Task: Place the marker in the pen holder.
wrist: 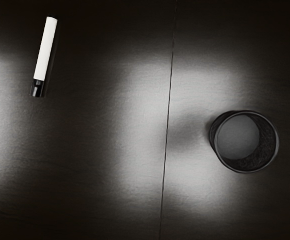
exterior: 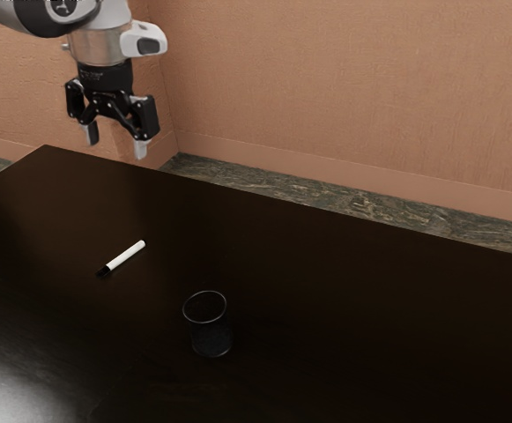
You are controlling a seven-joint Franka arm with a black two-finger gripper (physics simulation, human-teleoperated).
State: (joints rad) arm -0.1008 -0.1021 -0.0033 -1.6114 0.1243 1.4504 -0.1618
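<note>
Got a dark table (exterior: 352, 300) here, with a veined gray floor (exterior: 352, 204) past its far edge and a salmon wall (exterior: 344, 97) behind that. Catching some pale glare on the table too, plus a thin seam (wrist: 167, 120) in the wrist view, running between the marker (exterior: 125, 256) and the holder (exterior: 210, 326). Find the marker lying flat, white with a black end, well in from the far edge and roughly in line with the edge at the exterior view's left. Note the black end aimed away from the far edge. Look for the holder standing upright, well apart from the marker, farther from both of those edges. See right down into it in the wrist view, to a round gray base. As for the gripper (exterior: 116, 145), hanging open and empty, 2 fingers spread wide, high above table level and seen against the wall, near the far corner at the exterior view's left.
</note>
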